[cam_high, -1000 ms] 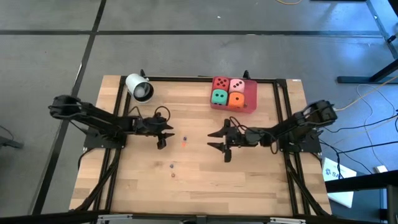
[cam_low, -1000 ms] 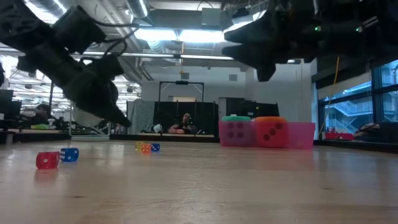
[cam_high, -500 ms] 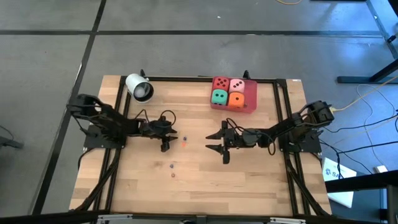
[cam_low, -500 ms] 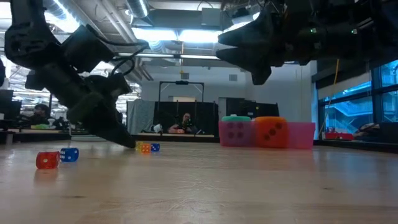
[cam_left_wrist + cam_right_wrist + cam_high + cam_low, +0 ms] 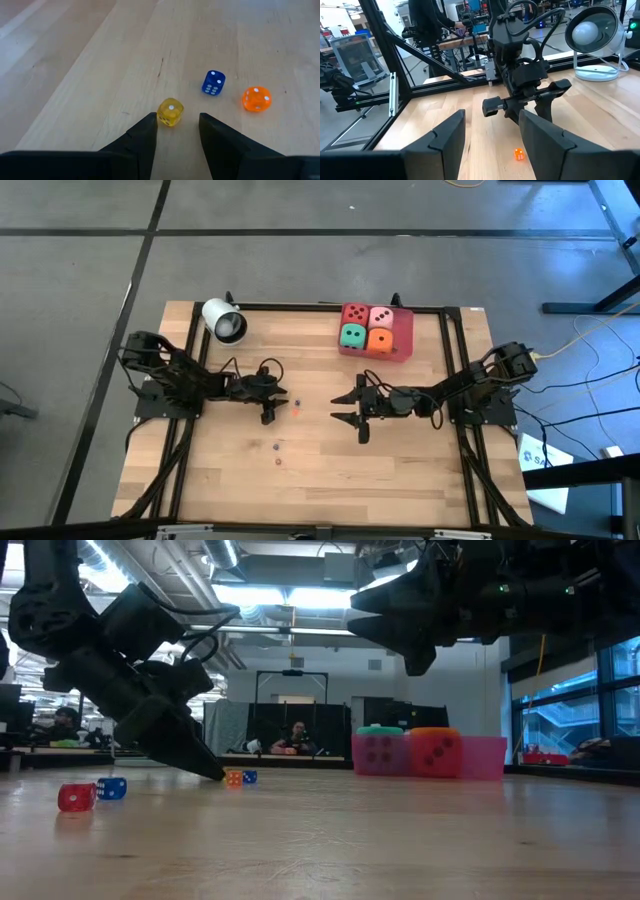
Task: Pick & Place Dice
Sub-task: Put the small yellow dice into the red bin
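Both arms are dark, near-black jointed links with thin black cables looping alongside them (most visibly just behind the fingers); each left-wrist finger [image 5: 142, 137] is matte black, wedge-shaped, tapering forward.

Four soft dice with dark pips sit packed in a two-by-two block, touching, all flat and upright in the pink-red tray [image 5: 405, 332] at the table's far right of centre. The red die [image 5: 354, 313] is far-left, the pink die [image 5: 380, 316] far-right, the green die [image 5: 352, 335] near-left and the orange die [image 5: 379, 339] near-right. In the low view, the green and orange dice show side by side through the pink tray wall, with the green top on the left die.
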Controlling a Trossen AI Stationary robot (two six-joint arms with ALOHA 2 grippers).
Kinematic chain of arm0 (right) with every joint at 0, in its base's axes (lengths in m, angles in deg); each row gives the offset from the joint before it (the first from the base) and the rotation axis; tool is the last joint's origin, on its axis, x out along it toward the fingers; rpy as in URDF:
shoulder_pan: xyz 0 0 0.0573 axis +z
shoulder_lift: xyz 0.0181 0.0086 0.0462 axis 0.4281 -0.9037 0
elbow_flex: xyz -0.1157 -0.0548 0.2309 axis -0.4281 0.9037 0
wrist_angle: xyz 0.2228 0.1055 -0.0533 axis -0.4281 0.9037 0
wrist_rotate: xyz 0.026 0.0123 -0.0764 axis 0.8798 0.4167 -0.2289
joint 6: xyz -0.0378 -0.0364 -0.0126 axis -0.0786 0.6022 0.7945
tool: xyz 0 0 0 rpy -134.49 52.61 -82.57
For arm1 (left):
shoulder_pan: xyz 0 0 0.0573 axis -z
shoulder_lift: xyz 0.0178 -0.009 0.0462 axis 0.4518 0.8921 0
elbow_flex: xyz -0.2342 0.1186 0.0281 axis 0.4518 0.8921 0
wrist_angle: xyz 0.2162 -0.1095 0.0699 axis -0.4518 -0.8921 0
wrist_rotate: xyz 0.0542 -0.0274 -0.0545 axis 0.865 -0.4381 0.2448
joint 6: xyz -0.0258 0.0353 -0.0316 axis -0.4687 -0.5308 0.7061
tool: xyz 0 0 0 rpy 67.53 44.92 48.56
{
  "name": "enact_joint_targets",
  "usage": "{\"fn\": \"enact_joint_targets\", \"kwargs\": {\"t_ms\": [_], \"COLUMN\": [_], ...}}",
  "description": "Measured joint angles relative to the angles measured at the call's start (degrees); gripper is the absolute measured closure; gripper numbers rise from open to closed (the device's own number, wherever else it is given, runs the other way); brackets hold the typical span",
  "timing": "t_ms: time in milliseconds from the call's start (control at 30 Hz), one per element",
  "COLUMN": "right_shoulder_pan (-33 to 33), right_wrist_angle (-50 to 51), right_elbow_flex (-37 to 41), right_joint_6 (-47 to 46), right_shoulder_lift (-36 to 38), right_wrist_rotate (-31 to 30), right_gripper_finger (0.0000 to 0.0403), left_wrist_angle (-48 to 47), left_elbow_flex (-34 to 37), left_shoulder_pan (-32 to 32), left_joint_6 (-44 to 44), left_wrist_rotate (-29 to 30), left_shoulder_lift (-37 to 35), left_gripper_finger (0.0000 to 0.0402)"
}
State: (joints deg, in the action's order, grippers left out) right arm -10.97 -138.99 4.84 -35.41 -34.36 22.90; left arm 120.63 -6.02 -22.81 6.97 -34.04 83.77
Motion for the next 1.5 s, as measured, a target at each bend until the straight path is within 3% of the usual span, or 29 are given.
{"fn": "enact_joint_targets", "kwargs": {"t_ms": [1500], "right_shoulder_pan": [0.0], "right_wrist_angle": [0.02], "right_elbow_flex": [0.02], "right_joint_6": [0.03], "right_shoulder_lift": [0.02], "right_wrist_rotate": [0.0], "right_gripper_finger": [0.0218], "left_wrist_angle": [2.97], "left_elbow_flex": [-0.7], "left_shoulder_pan": [-0.02], "left_joint_6": [3.52], "left_wrist_rotate": [-0.33], "left_shoulder_lift": [4.46], "left_gripper_finger": [0.0264]}}
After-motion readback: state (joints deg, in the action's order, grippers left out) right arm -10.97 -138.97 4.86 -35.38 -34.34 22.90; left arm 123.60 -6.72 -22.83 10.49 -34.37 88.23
